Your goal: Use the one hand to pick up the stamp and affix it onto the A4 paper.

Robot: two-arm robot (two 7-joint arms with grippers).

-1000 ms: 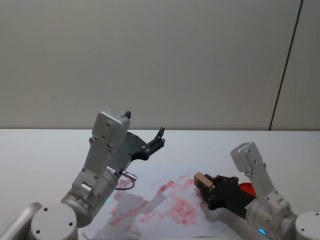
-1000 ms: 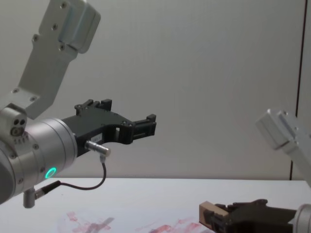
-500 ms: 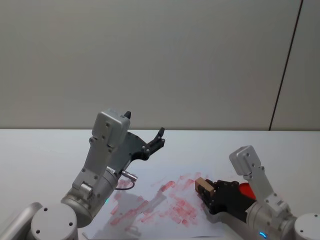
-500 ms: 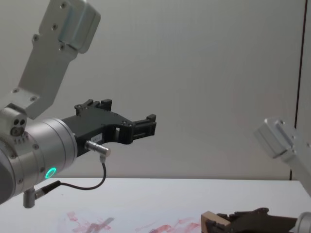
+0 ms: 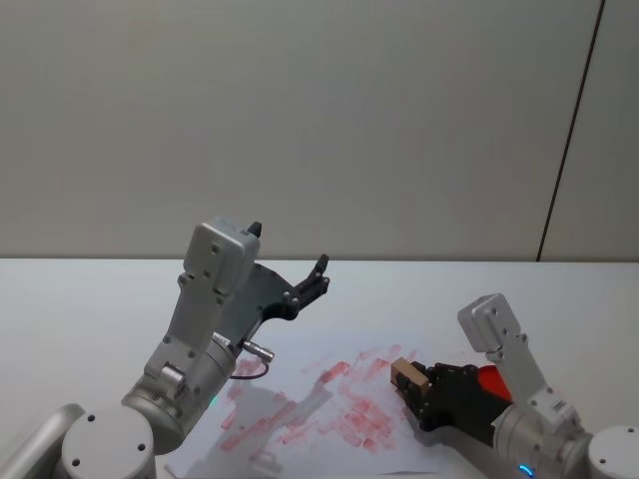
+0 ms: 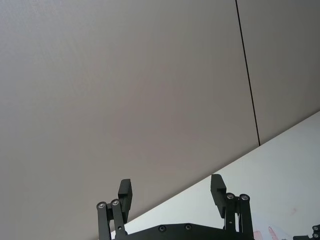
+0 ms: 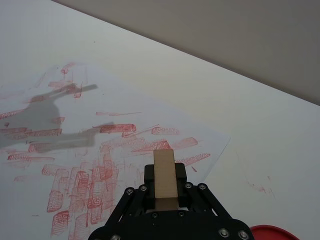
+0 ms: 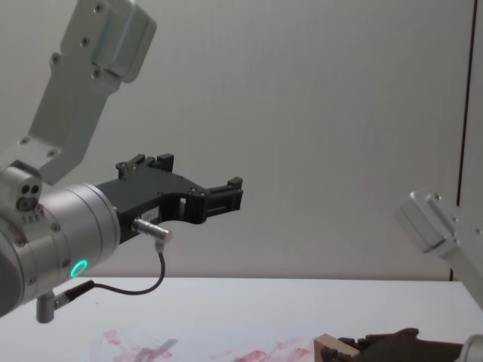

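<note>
Our right gripper (image 5: 417, 389) pinches the wooden stamp (image 7: 164, 172) between its two fingers. It is low over the paper (image 7: 145, 112), near the paper's right edge. We cannot tell if the stamp touches the sheet. The paper lies by the front edge of the tabletop (image 5: 80, 299) and is full of red marks. A red disc (image 5: 492, 377) sits near the paper's right edge. In the head view the gripper hides part of it. The right wrist view shows the marks as little blocks. Our left gripper (image 6: 171, 187) hangs high on the left, fingers spread, holding nothing.
</note>
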